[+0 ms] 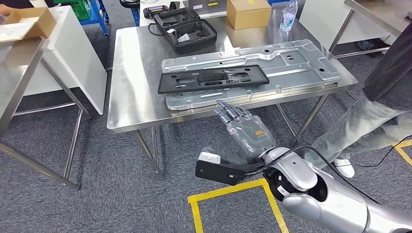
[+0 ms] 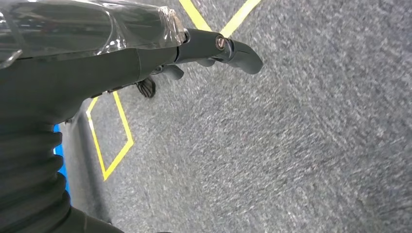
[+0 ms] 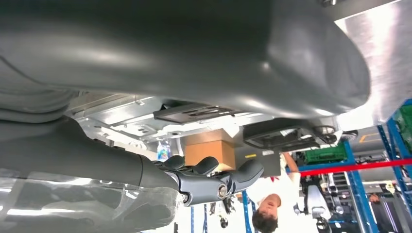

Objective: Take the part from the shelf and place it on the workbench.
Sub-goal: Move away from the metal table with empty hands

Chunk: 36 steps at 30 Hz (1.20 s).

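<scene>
One flat black part [image 1: 213, 79] lies on the metal panel [image 1: 291, 60]: probably light, stiff plastic, best grabbed by its long edge. Right hand [image 1: 245, 128] hovers empty, fingers spread; left hand [image 2: 214, 48] looks empty too.

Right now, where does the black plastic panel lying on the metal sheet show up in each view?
Head view: the black panel lies across the silver metal sheet on the steel table, just beyond the right robot hand.
Left wrist view: not in it; carpet floor and yellow tape.
Right wrist view: the dark slotted panel sits past the thumb, upside down.
Shared landmark: the cardboard box.
</scene>
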Motion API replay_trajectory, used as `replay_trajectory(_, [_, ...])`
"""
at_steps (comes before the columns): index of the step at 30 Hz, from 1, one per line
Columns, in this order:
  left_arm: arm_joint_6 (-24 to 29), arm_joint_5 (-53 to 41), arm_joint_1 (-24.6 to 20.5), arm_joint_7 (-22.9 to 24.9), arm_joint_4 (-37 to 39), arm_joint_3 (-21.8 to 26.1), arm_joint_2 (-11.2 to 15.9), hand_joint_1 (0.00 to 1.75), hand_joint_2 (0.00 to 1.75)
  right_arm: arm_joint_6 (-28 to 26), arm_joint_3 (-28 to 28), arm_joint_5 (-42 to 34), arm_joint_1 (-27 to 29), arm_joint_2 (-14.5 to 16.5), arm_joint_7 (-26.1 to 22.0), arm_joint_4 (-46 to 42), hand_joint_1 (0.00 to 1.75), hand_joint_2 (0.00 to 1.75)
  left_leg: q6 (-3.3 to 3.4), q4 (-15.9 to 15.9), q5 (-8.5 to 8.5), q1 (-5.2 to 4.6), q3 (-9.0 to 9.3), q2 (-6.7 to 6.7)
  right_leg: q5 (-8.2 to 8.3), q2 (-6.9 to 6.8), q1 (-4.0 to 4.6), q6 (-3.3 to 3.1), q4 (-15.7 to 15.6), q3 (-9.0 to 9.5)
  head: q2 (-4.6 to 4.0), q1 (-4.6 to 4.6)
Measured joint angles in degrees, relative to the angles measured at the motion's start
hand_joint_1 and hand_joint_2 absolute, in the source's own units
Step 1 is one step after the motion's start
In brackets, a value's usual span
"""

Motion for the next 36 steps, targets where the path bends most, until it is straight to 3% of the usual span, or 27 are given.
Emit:
replay_trajectory(2, [-0.04,0.0,-0.05,0.01,0.0,0.0,-0.08,0.0,1.75,-0.01,0.01,0.01,0.03,-0.02,0.0,0.1,0.0,0.0,0.37,-0.41,1.27,0.3,-0.85,0.12,-4.25,0.06,-0.03,0.47,4.3,-1.78,-0.01,0.07])
replay_trajectory(4, [-0.07,0.0,-0.02,0.05,0.0,0.0,-0.15,0.0,1.75,-0.04,0.05,0.01,0.18,-0.03,0.0,0.26,0.0,0.0,0.57,-0.35,2.28,0.28,-2.1,0.15,-9.5,0.08,-0.09,0.86,12.19,-4.17,-0.01,0.13])
replay_trajectory(5, [-0.09,0.0,0.0,0.08,0.0,0.01,-0.18,0.0,1.75,-0.05,0.08,0.01,0.27,-0.03,0.0,0.36,0.0,0.0,0.54,-0.31,2.81,0.28,-2.75,0.16,-10.62,0.07,-0.14,1.04,15.44,-4.8,-0.01,0.14])
replay_trajectory(6, [-0.09,0.0,0.01,0.12,0.0,0.01,-0.19,0.0,1.75,-0.06,0.11,0.01,0.34,-0.03,0.0,0.44,0.0,0.0,0.46,-0.22,3.33,0.3,-3.46,0.17,-10.39,0.06,-0.23,1.19,17.01,-4.58,-0.01,0.15])
replay_trajectory(7, [-0.09,0.0,0.01,0.15,0.0,0.02,-0.2,0.0,1.75,-0.08,0.13,0.01,0.38,-0.02,0.0,0.51,0.0,0.0,0.32,-0.07,3.82,0.34,-4.19,0.18,-9.11,0.06,-0.35,1.31,16.5,-3.35,-0.01,0.15])
replay_trajectory(9, [-0.09,0.0,0.01,0.18,0.0,0.02,-0.2,0.0,1.75,-0.11,0.14,0.01,0.37,-0.01,0.0,0.59,0.0,0.0,-0.09,0.64,4.52,0.46,-5.61,0.16,-6.4,0.05,-0.67,1.52,9.85,1.99,-0.01,0.17])
replay_trajectory(11, [-0.09,0.0,-0.01,0.19,0.0,0.03,-0.19,0.0,1.75,-0.19,0.09,0.01,0.34,0.02,0.0,0.62,0.0,0.0,-0.67,1.66,4.99,0.41,-6.81,0.1,-6.43,0.17,-0.62,1.36,2.31,6.98,-0.01,0.19])
replay_trajectory(12, [-0.09,0.0,0.0,0.2,0.0,0.03,-0.18,0.0,1.75,-0.24,0.06,0.01,0.34,0.04,0.0,0.63,0.0,0.0,-1.0,2.0,5.29,0.36,-7.27,0.09,-6.93,0.23,-0.46,1.05,0.4,7.98,0.0,0.18])
replay_trajectory(15, [-0.1,0.0,0.21,0.26,0.01,0.06,-0.21,0.0,1.75,-0.35,0.12,0.01,0.41,0.08,0.0,0.71,0.0,0.0,-2.04,2.66,5.62,0.72,-8.49,0.08,-6.24,0.15,-0.16,-0.7,-0.31,7.01,0.01,0.1])
replay_trajectory(16, [-0.11,0.0,0.29,0.28,0.01,0.07,-0.26,0.0,1.75,-0.35,0.16,0.02,0.42,0.1,0.0,0.74,0.0,0.0,-2.34,3.93,4.23,0.89,-9.19,0.06,-5.69,0.09,-0.2,-1.3,-0.36,6.42,0.0,0.07])
replay_trajectory(17, [-0.13,0.0,0.35,0.3,0.02,0.08,-0.31,0.0,1.75,-0.35,0.19,0.03,0.4,0.12,0.0,0.75,0.0,0.0,-2.62,6.5,1.79,1.03,-10.22,0.05,-5.09,0.04,-0.26,-1.75,-0.41,5.73,0.0,0.02])
replay_trajectory(19, [-0.15,0.0,0.38,0.32,0.02,0.09,-0.37,0.0,1.75,-0.33,0.24,0.05,0.41,0.16,0.0,0.77,0.0,0.0,-3.09,14.52,-3.97,1.11,-12.6,0.03,-3.92,0.02,-0.2,-2.11,-0.36,4.28,-0.01,-0.07])
replay_trajectory(20, [-0.15,0.0,0.37,0.33,0.02,0.09,-0.38,0.0,1.75,-0.32,0.32,0.05,0.41,0.19,0.0,0.78,0.0,0.0,-3.2,18.18,-5.67,1.13,-13.34,0.04,-3.35,0.02,-0.17,-2.13,-0.33,3.54,-0.01,-0.09])
replay_trajectory(21, [-0.15,0.0,0.36,0.33,0.02,0.09,-0.4,0.0,1.75,-0.31,0.44,0.05,0.42,0.22,0.0,0.79,0.0,0.0,-3.22,20.19,-6.07,1.13,-13.26,0.03,-2.81,0.03,-0.15,-2.11,-0.31,2.82,-0.01,-0.11])
replay_trajectory(22, [-0.15,0.0,0.34,0.33,0.02,0.09,-0.42,0.0,1.75,-0.3,0.55,0.06,0.42,0.24,0.0,0.8,0.0,0.0,-3.13,19.97,-5.3,1.13,-12.14,0.03,-2.29,0.04,-0.13,-2.05,-0.29,2.14,0.0,-0.12])
replay_trajectory(23, [-0.15,0.0,0.3,0.32,0.02,0.09,-0.43,0.0,1.75,-0.3,0.63,0.07,0.42,0.26,0.0,0.8,0.0,0.0,-2.96,17.47,-3.87,1.09,-9.91,0.03,-1.78,0.06,-0.11,-1.94,-0.28,1.54,0.0,-0.12])
replay_trajectory(25, [-0.15,0.0,0.12,0.32,0.01,0.09,-0.39,0.0,1.75,-0.3,0.65,0.13,0.37,0.27,0.0,0.8,0.0,0.0,-2.25,8.43,-1.77,0.81,-3.44,-0.03,-0.84,0.07,-0.01,-1.6,-0.26,0.65,0.0,-0.13])
replay_trajectory(27, [-0.15,0.0,-0.04,0.31,0.0,0.09,-0.34,0.0,1.75,-0.3,0.62,0.21,0.28,0.31,0.0,0.8,0.0,0.0,-1.55,1.68,-1.76,0.41,0.73,-0.08,0.06,-0.04,0.05,-1.06,-0.31,0.17,0.0,-0.09])
replay_trajectory(29, [-0.15,0.0,0.02,0.31,0.01,0.1,-0.33,0.0,1.75,-0.31,0.61,0.4,0.23,0.34,0.0,0.8,0.0,0.0,-0.99,0.19,-1.58,0.21,0.89,-0.07,1.02,-0.1,0.01,-0.33,-0.54,-0.06,0.0,-0.08])
replay_trajectory(30, [-0.15,0.0,0.03,0.31,0.01,0.1,-0.35,0.0,1.75,-0.31,0.61,0.53,0.22,0.35,0.0,0.8,0.0,0.0,-0.66,0.05,-1.0,0.24,0.57,0.0,0.95,-0.06,-0.08,0.01,-0.43,-0.29,-0.01,-0.11])
replay_trajectory(31, [-0.15,0.0,0.0,0.31,0.02,0.11,-0.36,0.0,1.75,-0.32,0.6,0.62,0.21,0.35,0.0,0.81,0.0,0.0,-0.23,-0.13,-0.33,0.34,0.16,0.06,-0.15,-0.01,-0.1,0.27,0.47,-0.77,-0.01,-0.08])
replay_trajectory(32, [-0.15,0.0,-0.04,0.31,0.02,0.11,-0.38,0.0,1.75,-0.32,0.6,0.67,0.21,0.34,0.0,0.82,0.0,0.0,0.18,-0.33,0.41,0.47,-0.36,0.13,-2.29,0.04,-0.1,0.45,2.51,-1.57,-0.01,-0.03])
replay_trajectory(34, [-0.16,0.0,-0.03,0.31,0.02,0.11,-0.43,0.0,1.75,-0.33,0.64,0.7,0.26,0.32,0.0,0.86,0.0,0.0,0.64,-0.32,1.64,0.49,-1.65,0.21,-8.18,0.08,-0.16,0.64,9.95,-3.82,-0.01,0.1])
replay_trajectory(35, [-0.17,0.0,0.02,0.31,0.02,0.11,-0.44,0.0,1.75,-0.33,0.68,0.71,0.32,0.32,-0.01,0.87,0.0,0.0,0.69,-0.26,2.23,0.45,-2.4,0.23,-10.09,0.07,-0.18,0.76,13.88,-4.69,-0.01,0.12])
replay_trajectory(36, [-0.18,0.0,0.05,0.31,0.02,0.11,-0.45,0.0,1.75,-0.33,0.73,0.71,0.39,0.32,-0.01,0.89,0.0,0.0,0.65,-0.18,2.82,0.42,-3.18,0.26,-10.72,0.07,-0.19,0.87,16.57,-4.9,-0.01,0.14])
